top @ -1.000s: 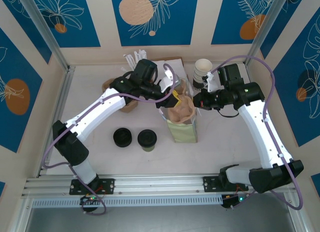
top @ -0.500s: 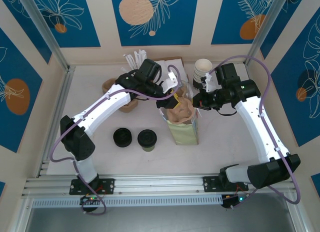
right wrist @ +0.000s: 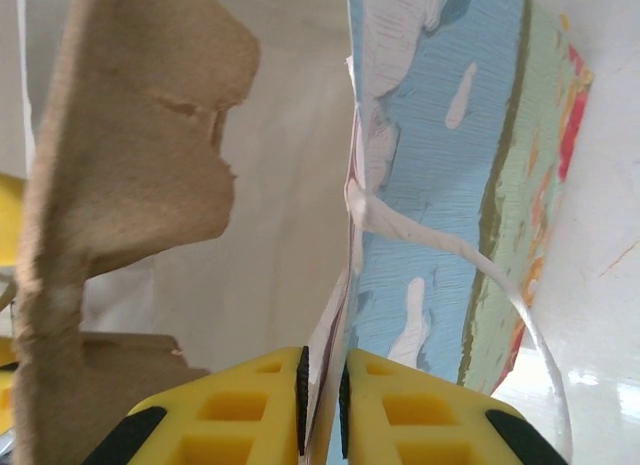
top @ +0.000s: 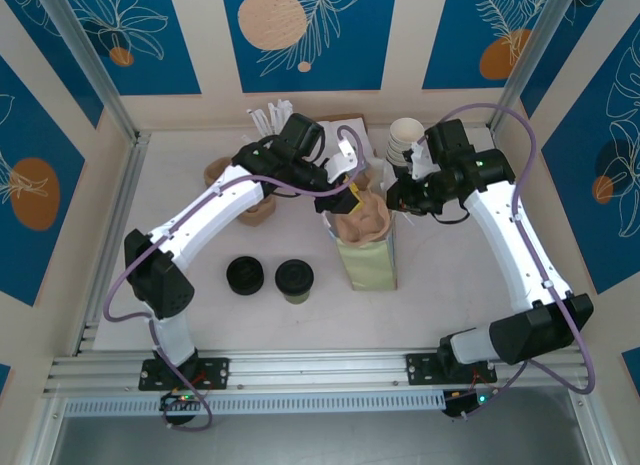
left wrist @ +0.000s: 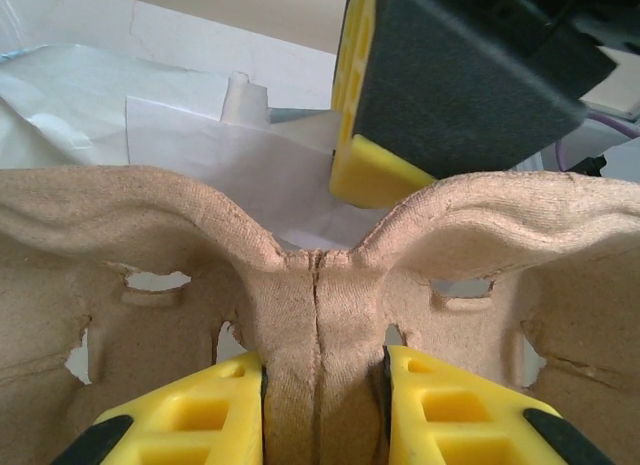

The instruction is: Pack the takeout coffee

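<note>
The takeout coffee (top: pixel 294 281), a small cup with a black lid and olive-green side, stands on the table left of the bag, apart from both grippers. An olive paper bag (top: pixel 368 260) stands upright mid-table. A brown pulp cup carrier (top: pixel 362 223) sticks out of its open top. My left gripper (top: pixel 343 198) is shut on the carrier's middle handle (left wrist: pixel 318 315), one yellow finger on each side. My right gripper (top: pixel 394 199) is at the bag's right rim. Its pads (right wrist: pixel 303 385) stand slightly apart with the thin bag wall (right wrist: pixel 450 185) between them.
A low black lid piece (top: pixel 245 276) lies left of the coffee. Stacked cream cups (top: pixel 405 138) stand at the back right beside my right wrist. White napkins (top: pixel 345 128) and utensils (top: pixel 270 115) lie at the back. Brown paper pieces (top: pixel 216 170) sit under my left arm.
My right wrist has shifted a little back and left along the bag's rim. My left forearm has shifted only slightly while still gripping the carrier. The coffee has not moved.
</note>
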